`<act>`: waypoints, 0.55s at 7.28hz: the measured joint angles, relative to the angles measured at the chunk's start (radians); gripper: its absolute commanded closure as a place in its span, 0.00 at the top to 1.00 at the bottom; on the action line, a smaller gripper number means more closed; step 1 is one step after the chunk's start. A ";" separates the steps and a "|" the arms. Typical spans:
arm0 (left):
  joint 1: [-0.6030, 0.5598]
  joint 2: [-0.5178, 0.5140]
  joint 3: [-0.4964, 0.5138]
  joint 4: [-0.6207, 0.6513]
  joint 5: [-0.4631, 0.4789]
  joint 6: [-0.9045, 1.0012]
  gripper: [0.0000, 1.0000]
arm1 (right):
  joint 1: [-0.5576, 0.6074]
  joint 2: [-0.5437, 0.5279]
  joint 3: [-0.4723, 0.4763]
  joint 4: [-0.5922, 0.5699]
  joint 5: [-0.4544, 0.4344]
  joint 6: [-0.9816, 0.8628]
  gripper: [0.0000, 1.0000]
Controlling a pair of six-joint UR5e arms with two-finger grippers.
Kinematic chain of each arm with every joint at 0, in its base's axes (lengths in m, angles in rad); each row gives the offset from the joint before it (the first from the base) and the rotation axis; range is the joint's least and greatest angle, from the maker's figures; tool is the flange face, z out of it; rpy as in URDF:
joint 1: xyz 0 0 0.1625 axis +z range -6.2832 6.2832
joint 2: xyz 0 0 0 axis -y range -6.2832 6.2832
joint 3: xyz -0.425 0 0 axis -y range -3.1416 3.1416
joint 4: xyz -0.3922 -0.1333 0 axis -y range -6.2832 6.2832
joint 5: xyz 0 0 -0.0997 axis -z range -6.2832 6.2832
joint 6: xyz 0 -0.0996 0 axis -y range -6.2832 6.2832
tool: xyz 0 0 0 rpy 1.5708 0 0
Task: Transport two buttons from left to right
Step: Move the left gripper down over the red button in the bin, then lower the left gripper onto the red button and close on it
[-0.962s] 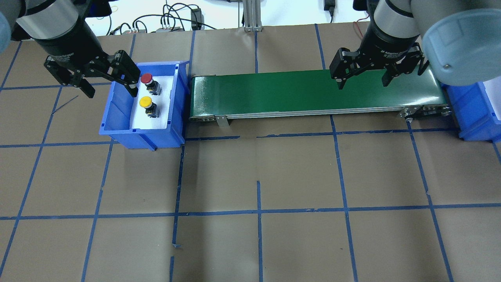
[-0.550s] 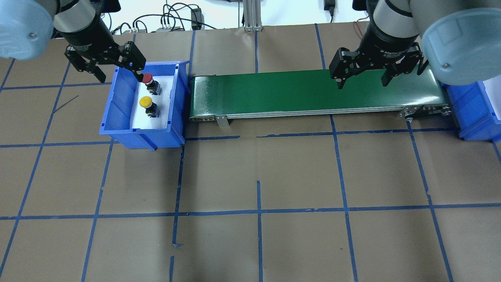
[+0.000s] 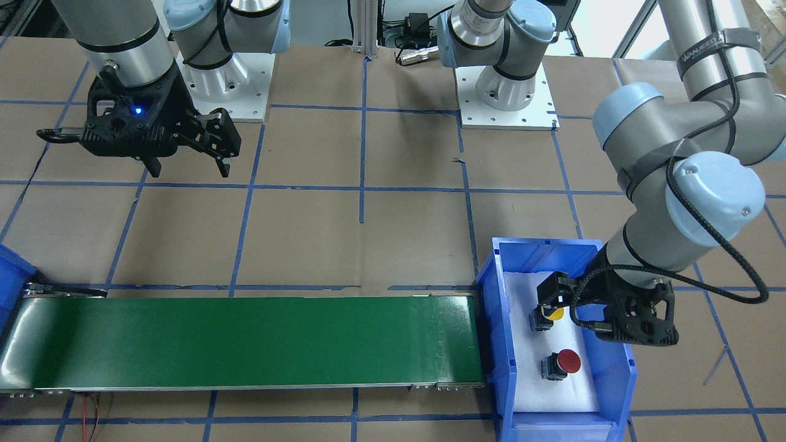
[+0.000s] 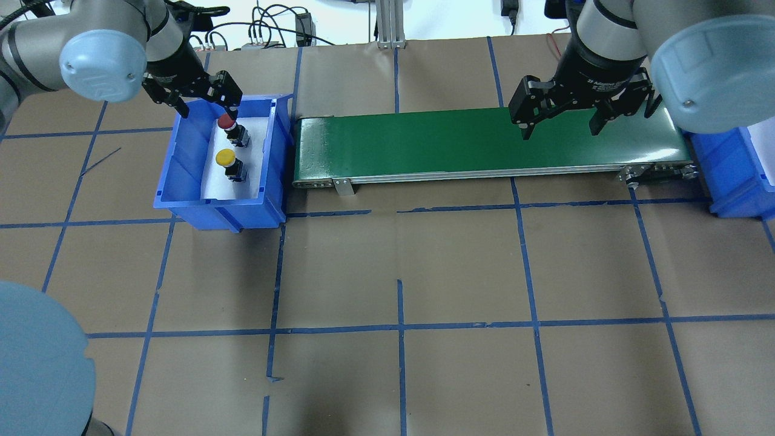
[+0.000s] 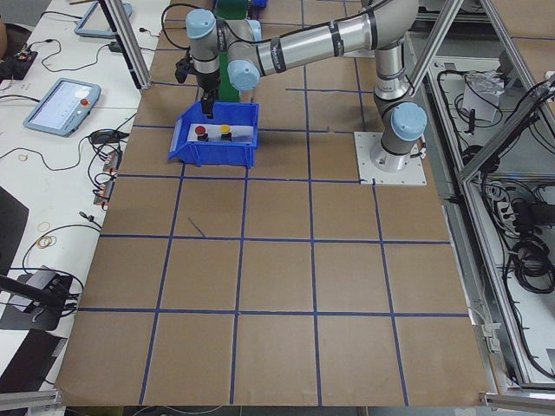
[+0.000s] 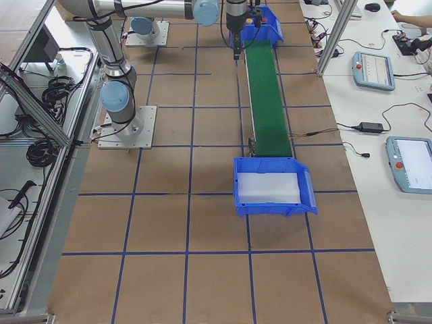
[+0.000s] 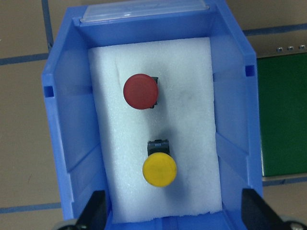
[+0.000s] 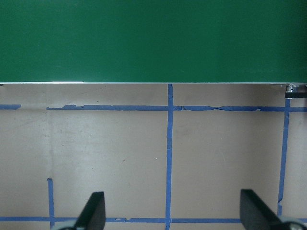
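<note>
Step in hand: approach for the 1st pick; by my reading nothing has been carried across yet. Both buttons sit caps up on the white foam pad (image 7: 192,67) inside the left blue bin (image 4: 175,163), at the 9 o'clock end of the green conveyor belt (image 4: 484,139) in the overhead view. In the left wrist view the red button (image 7: 140,91) is at 12 o'clock of the yellow button (image 7: 159,170); near each other but not touching.

Left claw (image 7: 175,215): fingers spread wide, holding nothing, hanging over the bin; the yellow cap lies just at 12 o'clock of the line between the fingertips, so yellow looks the likelier target, though I cannot be sure.

Right claw (image 4: 561,130): fingers apart, empty, hovering by the belt's 3 o'clock end, near the second blue bin (image 4: 732,175) on the counter; probably waiting to receive.

Next move, as I judge it: centre the left claw on 1 button; descend between the bin walls; close on the body or the cap's sides; lift clear; set it on the belt. It calls for care; the 2 buttons stand close, and a wide finger could knock the neighbour or catch the bin's wall.
</note>
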 measured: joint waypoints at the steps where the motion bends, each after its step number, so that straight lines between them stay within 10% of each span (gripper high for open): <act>1: 0.003 -0.039 0.025 0.024 -0.001 0.008 1.00 | 0.000 0.000 0.000 0.000 0.000 -0.001 1.00; 4: 0.013 -0.123 0.079 0.041 0.001 0.021 1.00 | 0.002 -0.001 0.000 0.000 -0.001 0.000 1.00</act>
